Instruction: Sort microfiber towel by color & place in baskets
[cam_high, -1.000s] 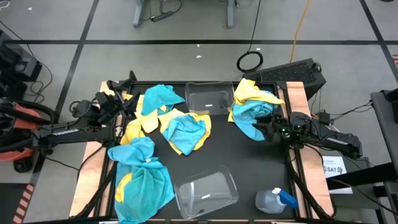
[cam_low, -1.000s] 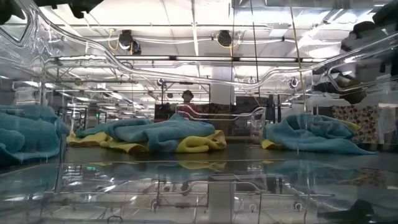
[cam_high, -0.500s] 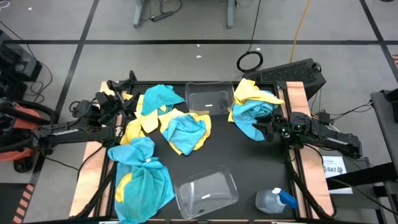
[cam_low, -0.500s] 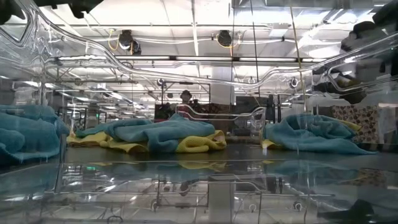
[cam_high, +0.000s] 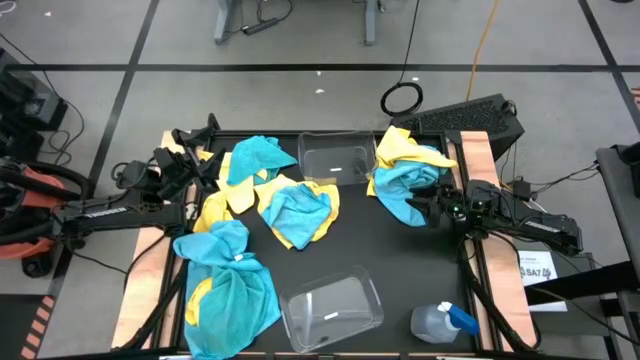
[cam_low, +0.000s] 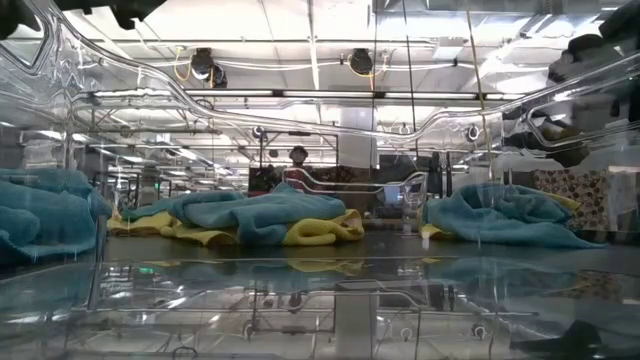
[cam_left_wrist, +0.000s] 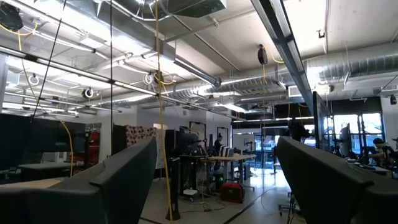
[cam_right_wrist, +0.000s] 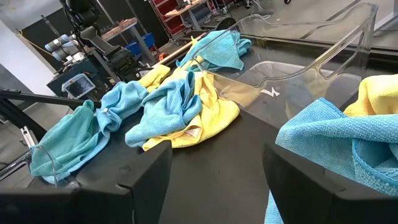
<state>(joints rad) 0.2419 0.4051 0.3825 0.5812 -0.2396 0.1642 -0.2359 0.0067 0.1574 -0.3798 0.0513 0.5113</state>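
Towels (cam_high: 295, 208) crumpled, no clear axis; both baskets (cam_high: 333, 160) lie crosswise; left claw (cam_high: 207, 129), right claw (cam_high: 428, 208) apart, empty.

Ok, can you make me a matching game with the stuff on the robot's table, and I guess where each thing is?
Things:
1. spray bottle
2. far basket
3. right gripper
4. near basket

Places:
A. empty, at the table's back edge between towel heaps
B. open, beside the blue and yellow towel heap at the table's right
C. lying at the front right corner
D. empty and tilted, at the table's front edge

Pairs: 1-C, 2-A, 3-B, 4-D
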